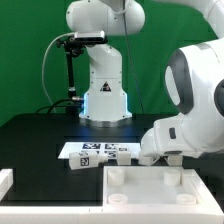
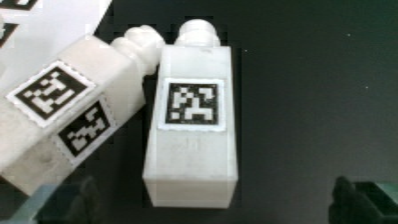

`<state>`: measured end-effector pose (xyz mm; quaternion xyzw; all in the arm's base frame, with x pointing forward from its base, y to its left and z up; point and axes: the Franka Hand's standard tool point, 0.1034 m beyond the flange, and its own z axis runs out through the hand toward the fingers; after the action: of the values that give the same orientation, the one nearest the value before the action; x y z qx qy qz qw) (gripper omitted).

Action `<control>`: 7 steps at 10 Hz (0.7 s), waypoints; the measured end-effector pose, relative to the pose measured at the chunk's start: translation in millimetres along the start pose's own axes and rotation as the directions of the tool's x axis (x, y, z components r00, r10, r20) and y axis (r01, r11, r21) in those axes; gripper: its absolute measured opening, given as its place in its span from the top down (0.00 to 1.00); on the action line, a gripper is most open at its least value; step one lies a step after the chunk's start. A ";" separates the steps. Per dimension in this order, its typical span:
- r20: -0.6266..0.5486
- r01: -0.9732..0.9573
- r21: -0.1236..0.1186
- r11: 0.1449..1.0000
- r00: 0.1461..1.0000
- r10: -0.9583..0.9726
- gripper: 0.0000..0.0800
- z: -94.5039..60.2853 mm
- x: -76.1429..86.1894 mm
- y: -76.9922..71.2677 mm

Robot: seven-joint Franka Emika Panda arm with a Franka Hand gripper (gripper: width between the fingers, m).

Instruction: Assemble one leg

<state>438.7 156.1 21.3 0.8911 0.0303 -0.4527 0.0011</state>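
In the wrist view a white leg (image 2: 192,120) with one square tag lies on the black table, its pegged end pointing away. A second leg (image 2: 71,105) with two tags lies tilted beside it, touching near the pegged ends. My gripper (image 2: 214,200) is open. Its dark fingertips (image 2: 365,195) stand wide apart on either side of the first leg's blunt end, not touching it. In the exterior view the gripper (image 1: 160,157) hangs low over the table at the right, mostly hidden by the arm. Legs (image 1: 85,163) lie near the marker board (image 1: 95,150).
The large white square panel (image 1: 150,190) with raised corners lies at the front of the exterior view. A white block (image 1: 5,180) sits at the front left edge. The arm's base (image 1: 103,95) stands at the back of the table, before a green backdrop.
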 end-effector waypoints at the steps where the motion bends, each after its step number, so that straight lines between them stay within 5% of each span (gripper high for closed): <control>1: 0.015 -0.008 -0.003 1.000 1.000 0.008 0.19 6.6 -1.1 1.4; 6: 0.046 -0.009 -0.017 1.000 0.999 0.009 0.19 23.7 -4.6 -1.3; 7: 0.046 -0.008 -0.017 1.000 0.999 0.009 0.34 23.8 -4.7 -1.4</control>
<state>416.7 156.5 11.0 0.8806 0.0303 -0.4727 0.0112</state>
